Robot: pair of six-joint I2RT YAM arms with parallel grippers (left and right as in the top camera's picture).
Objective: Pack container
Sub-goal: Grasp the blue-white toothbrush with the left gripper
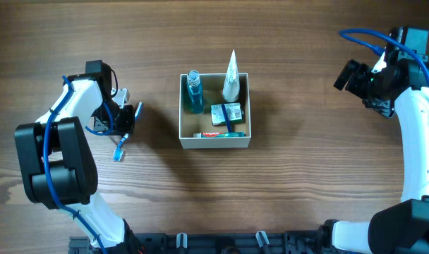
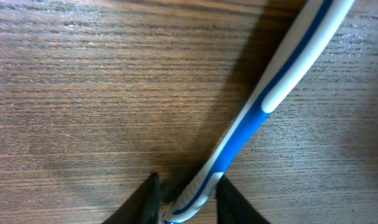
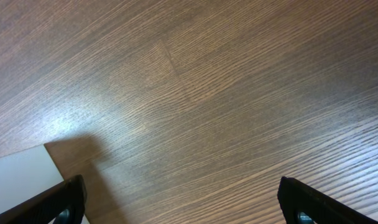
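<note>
Closest to the lens, in the left wrist view, a blue-and-white toothbrush (image 2: 263, 106) runs up and to the right over the wood-grain worktop (image 1: 306, 197). Its neck sits between the two dark fingers (image 2: 148, 199) of the left claw (image 2: 187, 182), which is still closing on it. From overhead, this claw is at the left of the worktop and the toothbrush pokes out below it towards the near edge. I cannot tell whether the brush head touches the wood.

Well to the right of the toothbrush, near the middle of the worktop, stands the container (image 1: 214, 144). It is square, with white outer walls and an open top. Inside it, a blue bottle (image 1: 194, 93) lies in the far left corner. A white tube (image 1: 231, 79) lies beside the bottle, and its tip reaches past the far wall. A dark packet (image 1: 226, 113) sits at centre right, and a slim red-and-white toothpaste box (image 1: 213, 134) lies along the near wall.

Far to the right, near the worktop's far corner, is the right claw (image 1: 347, 74). Its fingers are spread wide apart with nothing between them, and only bare wood shows beneath.
</note>
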